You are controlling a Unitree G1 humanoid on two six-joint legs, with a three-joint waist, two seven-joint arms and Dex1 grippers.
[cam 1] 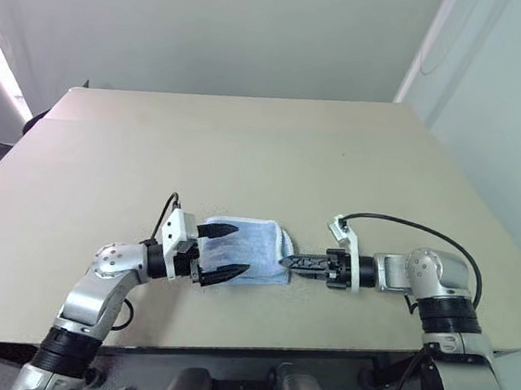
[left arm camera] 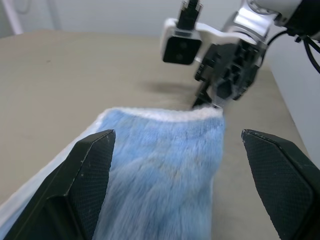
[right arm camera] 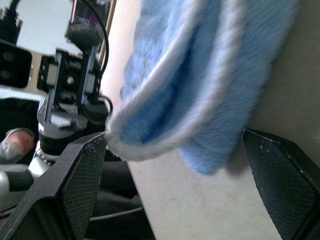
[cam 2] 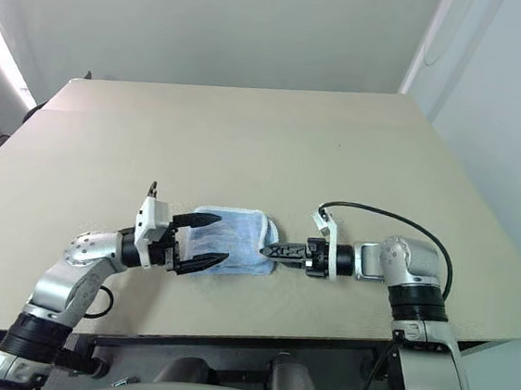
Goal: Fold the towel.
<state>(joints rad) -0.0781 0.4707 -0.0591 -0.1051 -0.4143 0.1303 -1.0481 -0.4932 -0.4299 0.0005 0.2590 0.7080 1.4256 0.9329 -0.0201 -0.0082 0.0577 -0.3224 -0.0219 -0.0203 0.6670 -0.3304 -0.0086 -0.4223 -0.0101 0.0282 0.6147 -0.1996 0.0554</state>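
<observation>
Plain beige tabletop [cam 1: 275,141] against pale walls, nothing else on it near the work area.

Left eye view: small light-blue terry towel with white stitched edging [cam 1: 251,241] lies near the table's front edge, already doubled into a compact bundle. Left gripper [cam 1: 220,250] sits at its left end, black fingers spread wide above and below the cloth edge, nothing clamped. Right gripper [cam 1: 287,262] points in from the right, tip just at the towel's right end; fingers look edge-on here.

Right eye view: same layout, towel between the two grippers, folded edge rounded on the right side.

Left wrist view: both left fingers [left arm camera: 85,170] stand far apart with the towel running between them, not pinched. Nap looks fluffy, white hem visible along the far edge, right gripper just behind that edge.

Right wrist view: right fingers [right arm camera: 80,175] also wide apart, empty. Towel shows at least two stacked layers with white hems, slightly puffed, not pressed flat.

Judgement: fold looks mostly done, both tools released. Possibly one more fold or a flatten left; layers look loose and edges not quite aligned.
</observation>
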